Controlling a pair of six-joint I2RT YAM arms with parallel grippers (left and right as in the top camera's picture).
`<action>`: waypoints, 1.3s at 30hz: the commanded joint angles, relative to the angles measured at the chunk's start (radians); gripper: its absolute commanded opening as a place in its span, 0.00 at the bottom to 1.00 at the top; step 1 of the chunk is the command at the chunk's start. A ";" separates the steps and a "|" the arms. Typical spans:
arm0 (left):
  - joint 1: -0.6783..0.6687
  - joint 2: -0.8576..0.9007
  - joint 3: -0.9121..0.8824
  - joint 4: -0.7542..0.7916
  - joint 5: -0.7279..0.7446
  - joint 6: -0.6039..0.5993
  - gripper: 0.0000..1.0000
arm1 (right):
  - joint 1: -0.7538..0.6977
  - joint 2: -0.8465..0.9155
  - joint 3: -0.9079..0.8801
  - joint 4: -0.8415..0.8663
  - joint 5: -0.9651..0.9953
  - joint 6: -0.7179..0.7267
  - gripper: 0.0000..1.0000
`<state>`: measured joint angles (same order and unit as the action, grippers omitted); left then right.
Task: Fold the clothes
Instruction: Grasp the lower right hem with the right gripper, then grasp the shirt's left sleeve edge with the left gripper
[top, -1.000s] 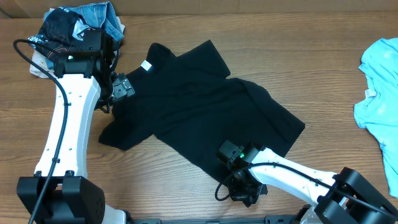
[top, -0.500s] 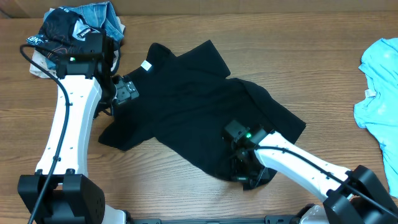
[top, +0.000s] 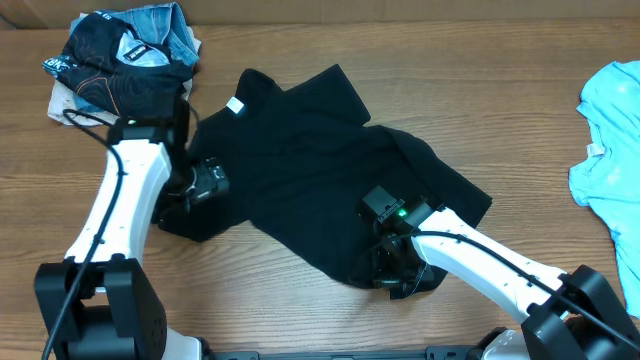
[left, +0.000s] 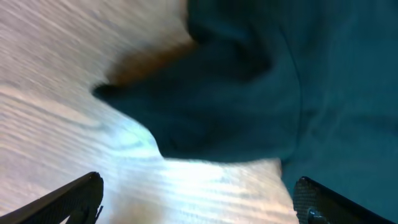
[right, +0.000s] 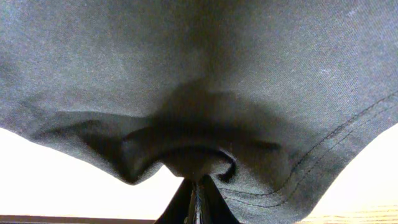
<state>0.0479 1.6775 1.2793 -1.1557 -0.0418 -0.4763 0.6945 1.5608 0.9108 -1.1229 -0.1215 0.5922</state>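
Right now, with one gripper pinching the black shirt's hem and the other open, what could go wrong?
The right gripper is shut on only a small bunch of hem of the black shirt, so the fabric may slip out when lifted. The left gripper is open at the shirt's left edge, holding nothing; a one-sided pull would likely drag and wrinkle it. The pile of clothes lies close to the left arm and could snag.
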 joint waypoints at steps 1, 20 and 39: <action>0.071 -0.013 -0.004 0.032 -0.021 0.058 1.00 | -0.002 0.001 0.022 0.002 0.016 -0.021 0.04; 0.229 0.006 -0.174 0.252 0.076 0.218 0.98 | -0.002 0.001 0.022 0.013 0.012 -0.021 0.04; 0.227 0.140 -0.179 0.271 0.174 0.309 0.73 | -0.002 0.001 0.022 0.014 0.012 -0.021 0.04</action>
<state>0.2756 1.8015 1.1053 -0.8787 0.1062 -0.1894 0.6945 1.5608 0.9108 -1.1122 -0.1192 0.5755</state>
